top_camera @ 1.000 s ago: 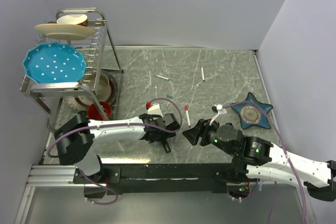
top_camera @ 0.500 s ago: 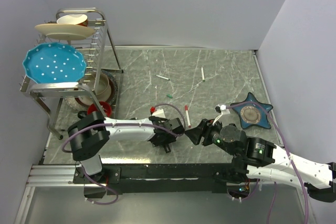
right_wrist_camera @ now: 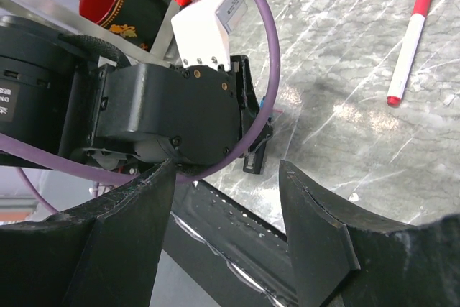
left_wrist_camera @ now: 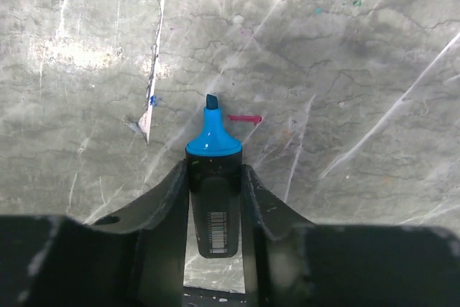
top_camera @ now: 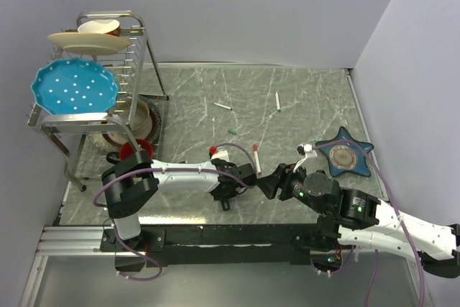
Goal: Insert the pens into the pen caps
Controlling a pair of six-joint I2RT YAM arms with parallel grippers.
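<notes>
Up top, the left hand (top_camera: 237, 183) and right hand (top_camera: 269, 181) nearly meet over the grey stone tabletop (top_camera: 309, 98). Left wrist: a thick black pen with blue tip (left_wrist_camera: 214, 203) is squeezed tight. Right wrist: that hand is spread, holding nothing, thin red-ended white pen (right_wrist_camera: 407, 44) nearby.

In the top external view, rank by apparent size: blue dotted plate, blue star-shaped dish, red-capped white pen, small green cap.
1. Blue dotted plate, clearly largest, though raised, so nearer the camera.
2. Blue star-shaped dish.
3. Red-capped white pen.
4. Small green cap.
</notes>
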